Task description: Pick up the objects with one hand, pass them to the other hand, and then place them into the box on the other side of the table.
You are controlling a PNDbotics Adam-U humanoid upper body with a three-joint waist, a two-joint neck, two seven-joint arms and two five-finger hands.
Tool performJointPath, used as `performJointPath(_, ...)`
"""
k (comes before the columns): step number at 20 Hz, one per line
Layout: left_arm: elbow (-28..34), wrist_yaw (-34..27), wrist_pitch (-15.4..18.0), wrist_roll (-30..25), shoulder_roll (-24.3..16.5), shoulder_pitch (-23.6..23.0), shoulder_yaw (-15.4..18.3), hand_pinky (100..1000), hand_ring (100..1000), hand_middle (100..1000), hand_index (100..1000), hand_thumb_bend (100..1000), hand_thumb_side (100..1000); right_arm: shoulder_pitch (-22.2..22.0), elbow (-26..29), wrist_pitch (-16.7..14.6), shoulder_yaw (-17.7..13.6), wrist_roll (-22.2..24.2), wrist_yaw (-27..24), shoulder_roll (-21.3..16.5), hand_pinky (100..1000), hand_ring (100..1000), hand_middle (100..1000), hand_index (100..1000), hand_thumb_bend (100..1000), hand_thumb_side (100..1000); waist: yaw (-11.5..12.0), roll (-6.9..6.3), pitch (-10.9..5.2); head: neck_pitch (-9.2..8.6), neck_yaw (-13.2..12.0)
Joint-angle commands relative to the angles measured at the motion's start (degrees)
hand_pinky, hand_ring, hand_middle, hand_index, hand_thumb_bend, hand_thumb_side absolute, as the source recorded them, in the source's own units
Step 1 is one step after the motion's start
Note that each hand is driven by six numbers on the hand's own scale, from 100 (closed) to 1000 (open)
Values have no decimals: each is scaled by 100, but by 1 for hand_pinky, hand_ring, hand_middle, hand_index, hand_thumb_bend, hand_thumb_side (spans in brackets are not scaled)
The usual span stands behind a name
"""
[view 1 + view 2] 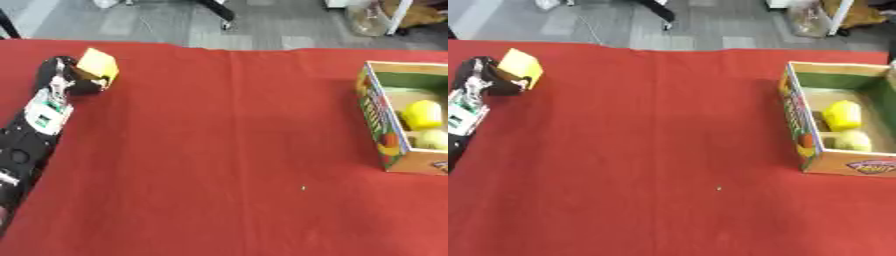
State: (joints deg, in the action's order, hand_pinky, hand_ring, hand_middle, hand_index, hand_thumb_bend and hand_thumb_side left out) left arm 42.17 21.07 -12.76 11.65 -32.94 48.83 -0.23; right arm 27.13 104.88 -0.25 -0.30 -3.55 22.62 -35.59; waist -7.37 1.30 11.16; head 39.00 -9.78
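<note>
My left hand (66,75) grips a yellow block (97,65) near the table's (219,150) far left corner; box (802,135) by right edge holds two yellow things.

A: Your left robot hand (63,75) sits on the near side of the yellow block (97,64); the dark fingers are in view, holding it by its lower edge.

B: And the box (378,120)?

A: The left eye view cuts off its right side. The two yellow items (842,114) inside are blurred; you can note colour and rounded shape, nothing more.

B: Anything else?

A: A tiny pale speck (304,188) lies on the counter (219,150), too small to identify. Your left forearm runs off the picture's left edge.
</note>
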Motion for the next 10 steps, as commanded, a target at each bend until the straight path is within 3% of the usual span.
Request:
performJointPath(1, 651, -406, 299, -157, -365, -2, -132, 700, 508, 420, 522, 208, 185, 60, 48, -31, -18, 39, -34, -113, 679, 676, 623, 837, 244, 294, 22, 39, -130, -8, 33)
performJointPath(10, 3138, -1990, 698, -1266, -1196, -648, -577, 708, 501, 413, 517, 191, 220, 118, 74, -85, 125, 169, -17, -128, 673, 669, 617, 834, 274, 306, 128, 1, -231, 39, 99)
